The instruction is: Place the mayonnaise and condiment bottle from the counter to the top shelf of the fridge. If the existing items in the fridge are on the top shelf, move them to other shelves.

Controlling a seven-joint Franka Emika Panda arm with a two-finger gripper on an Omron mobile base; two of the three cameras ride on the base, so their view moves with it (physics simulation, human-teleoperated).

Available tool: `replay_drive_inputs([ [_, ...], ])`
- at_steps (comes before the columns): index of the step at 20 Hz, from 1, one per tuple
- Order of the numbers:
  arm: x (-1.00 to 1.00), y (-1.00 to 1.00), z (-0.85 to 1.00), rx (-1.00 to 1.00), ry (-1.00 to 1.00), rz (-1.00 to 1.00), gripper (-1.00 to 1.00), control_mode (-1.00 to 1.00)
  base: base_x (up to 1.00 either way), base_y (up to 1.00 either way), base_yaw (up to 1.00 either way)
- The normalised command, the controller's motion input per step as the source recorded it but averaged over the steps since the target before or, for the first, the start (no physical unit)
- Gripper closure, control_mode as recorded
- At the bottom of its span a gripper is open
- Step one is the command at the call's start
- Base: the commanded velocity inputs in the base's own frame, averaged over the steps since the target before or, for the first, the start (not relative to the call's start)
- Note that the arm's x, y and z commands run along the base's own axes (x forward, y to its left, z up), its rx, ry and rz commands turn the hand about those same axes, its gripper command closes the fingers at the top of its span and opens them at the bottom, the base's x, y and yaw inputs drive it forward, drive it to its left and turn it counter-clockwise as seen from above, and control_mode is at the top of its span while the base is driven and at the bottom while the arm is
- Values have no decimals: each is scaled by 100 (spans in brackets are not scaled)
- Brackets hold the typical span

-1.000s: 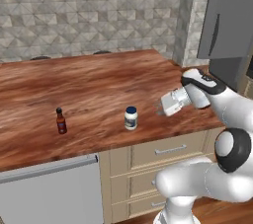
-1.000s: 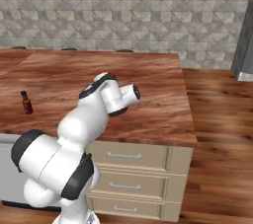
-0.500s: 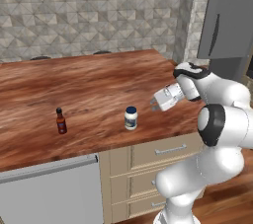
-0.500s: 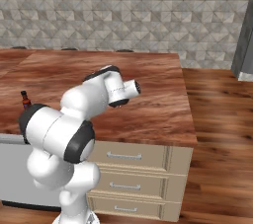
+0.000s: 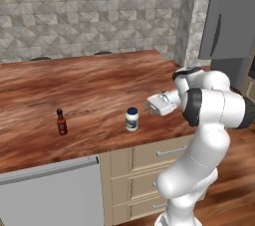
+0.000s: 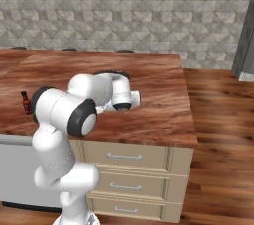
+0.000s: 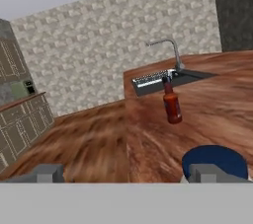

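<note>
Slim red-brown condiment bottle (image 5: pixel 61 122), white cylindrical mayonnaise (image 5: pixel 132 119) on wood-grain counter (image 5: pixel 94 85).

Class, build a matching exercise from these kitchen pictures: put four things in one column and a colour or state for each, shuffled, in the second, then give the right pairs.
Things:
1. mayonnaise
2. bottle
3. pincer
4. counter

Descriptions:
A. reddish-brown wood grain
B. open, holding nothing
C. white jar, dark blue lid
D. slim, red-brown, black cap

Pairs: 1-C, 2-D, 3-B, 4-A
</note>
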Motion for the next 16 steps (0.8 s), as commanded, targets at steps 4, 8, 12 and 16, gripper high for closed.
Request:
replay_drive_inputs([
  [4,0,34,-1,0,-2,0,-100,-100,0,0,0],
  [8,1,32,-12,-1,-9,0,-100,-100,0,0,0],
  [12,9,16,-8,0,-9,-3,-100,-100,0,0,0],
  [16,7,4,-10,0,-9,-3,-100,-100,0,0,0],
])
